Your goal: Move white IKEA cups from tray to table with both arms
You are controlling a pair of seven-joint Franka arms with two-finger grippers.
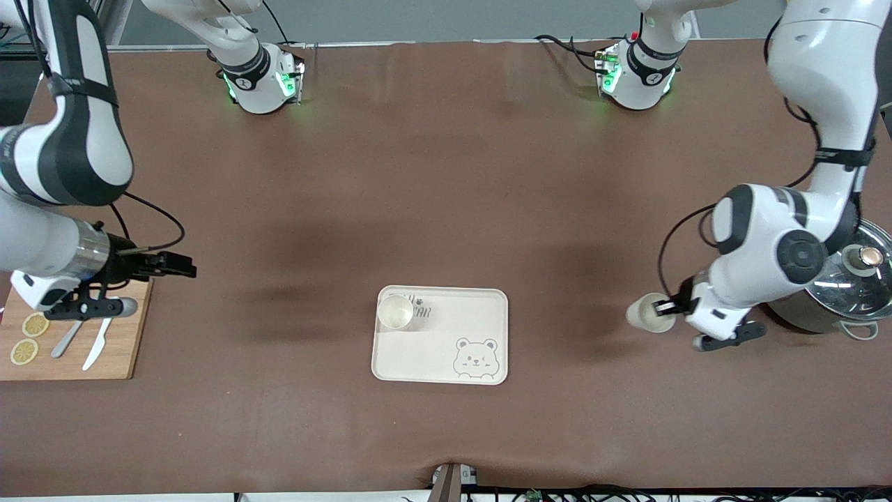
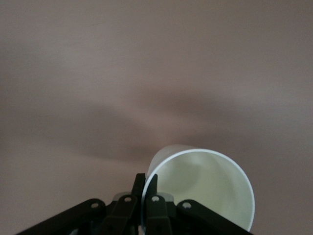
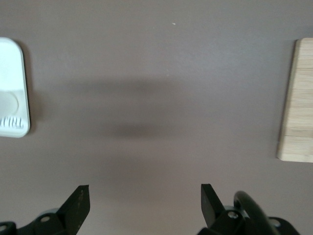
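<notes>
One white cup (image 1: 395, 312) stands upright on the bear-printed tray (image 1: 446, 348), in the corner toward the right arm's end and the robots. My left gripper (image 1: 667, 307) is shut on the rim of the second white cup (image 1: 644, 314). It holds the cup upright over the bare table between the tray and the pot. In the left wrist view the fingertips (image 2: 138, 182) pinch the cup's wall (image 2: 205, 186). My right gripper (image 1: 178, 265) is open and empty over the table beside the cutting board. Its fingers (image 3: 80, 198) are spread wide.
A wooden cutting board (image 1: 77, 341) with lemon slices (image 1: 29, 338) and a knife (image 1: 96, 344) lies at the right arm's end. A steel pot with a glass lid (image 1: 854, 279) stands at the left arm's end, close beside the left arm. The right wrist view shows the tray's corner (image 3: 12, 58).
</notes>
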